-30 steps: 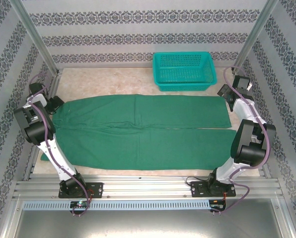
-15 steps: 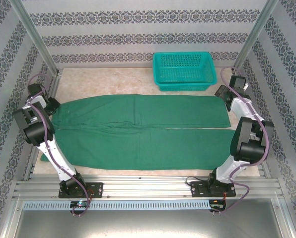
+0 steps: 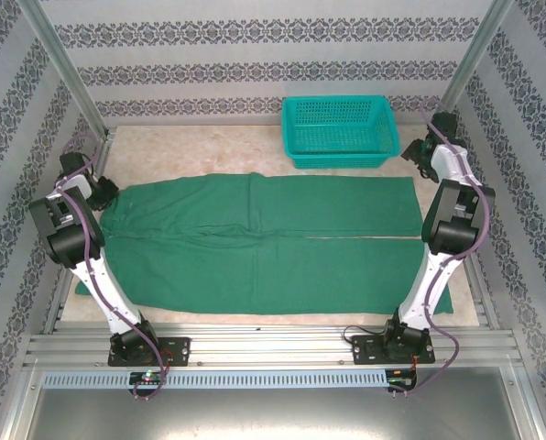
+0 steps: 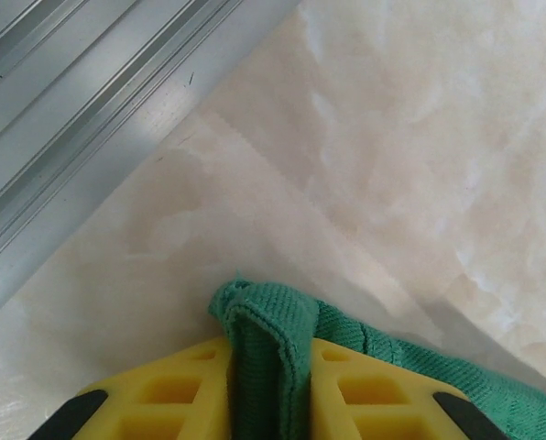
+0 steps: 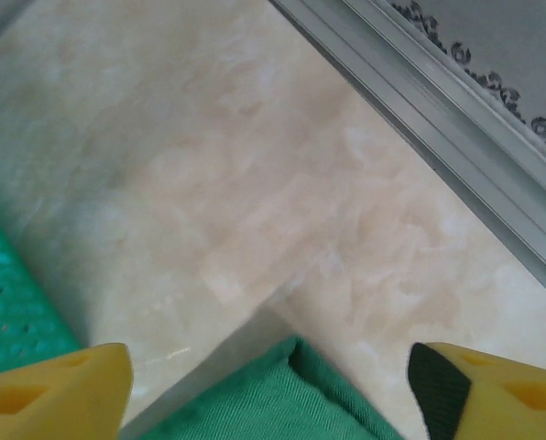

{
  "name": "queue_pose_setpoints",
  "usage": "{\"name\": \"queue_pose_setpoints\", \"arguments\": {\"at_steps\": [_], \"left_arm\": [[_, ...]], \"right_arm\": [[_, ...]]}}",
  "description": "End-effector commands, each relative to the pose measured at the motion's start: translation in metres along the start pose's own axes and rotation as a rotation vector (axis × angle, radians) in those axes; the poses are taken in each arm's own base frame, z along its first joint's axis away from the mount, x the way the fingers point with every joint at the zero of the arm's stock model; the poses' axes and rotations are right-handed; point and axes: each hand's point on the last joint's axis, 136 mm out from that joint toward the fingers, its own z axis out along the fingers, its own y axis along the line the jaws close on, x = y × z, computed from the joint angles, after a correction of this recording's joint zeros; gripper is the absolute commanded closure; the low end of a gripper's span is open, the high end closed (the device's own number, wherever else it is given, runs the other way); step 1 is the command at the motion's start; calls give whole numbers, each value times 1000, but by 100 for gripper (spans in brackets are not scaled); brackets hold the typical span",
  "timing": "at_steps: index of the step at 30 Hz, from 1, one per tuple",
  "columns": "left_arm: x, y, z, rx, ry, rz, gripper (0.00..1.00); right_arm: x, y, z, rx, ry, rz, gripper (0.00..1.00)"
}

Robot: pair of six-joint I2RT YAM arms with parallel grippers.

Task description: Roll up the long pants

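One ribbed fold of long pants (image 4: 255,316) pinched in left gripper (image 4: 270,367).

A pale, cream-marbled desk (image 3: 209,151) takes up the middle of the overhead view, with an aluminium rail (image 3: 273,344) along its lower edge. The long pants (image 3: 255,247) lie flat on it, dark green, spread across almost its full width. The waist is at the left of the frame and the two legs run side by side to the right, one above the other and meeting along a thin seam line. A teal plastic mesh basket (image 3: 342,158) stands on the desk at upper right, just beside the upper leg's far edge; whether the two touch cannot be told. In the right wrist view, a corner of the green cloth rests on bare desk surface at bottom centre.
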Motion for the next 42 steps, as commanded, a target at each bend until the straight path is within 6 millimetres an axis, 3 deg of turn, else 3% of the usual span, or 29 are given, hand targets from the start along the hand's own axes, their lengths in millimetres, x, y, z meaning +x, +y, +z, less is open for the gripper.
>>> {"name": "queue_pose_setpoints", "arguments": {"at_steps": [1, 8, 17, 19, 21, 22, 27, 29, 30, 35, 42], "left_arm": [[9, -6, 5, 13, 47, 27, 75], [10, -10, 8, 16, 58, 36, 74], [13, -12, 9, 16, 70, 36, 71], [13, -13, 9, 14, 70, 40, 71], [14, -12, 9, 10, 71, 39, 71], [14, -13, 8, 9, 69, 40, 72], [17, -18, 8, 0, 67, 42, 76], [17, -20, 7, -8, 66, 32, 86], [17, -23, 6, -6, 63, 23, 100], [5, -40, 1, 33, 24, -19, 100], [-20, -56, -23, 57, -70, -34, 100]], "right_arm": [[22, -16, 7, 18, 151, 104, 22], [36, -2, 31, -51, 254, 129, 30], [58, 13, 54, -82, 329, 124, 31], [61, 15, 54, -98, 337, 116, 46], [64, 16, 54, -120, 348, 117, 92], [64, 14, 52, -125, 347, 124, 100], [68, -2, 35, -104, 283, 131, 100], [68, -9, 26, -94, 248, 135, 100], [69, -14, 21, -92, 235, 142, 100], [57, -30, 2, -123, 119, 159, 100], [29, -55, -2, -228, -1, 251, 100]]}}
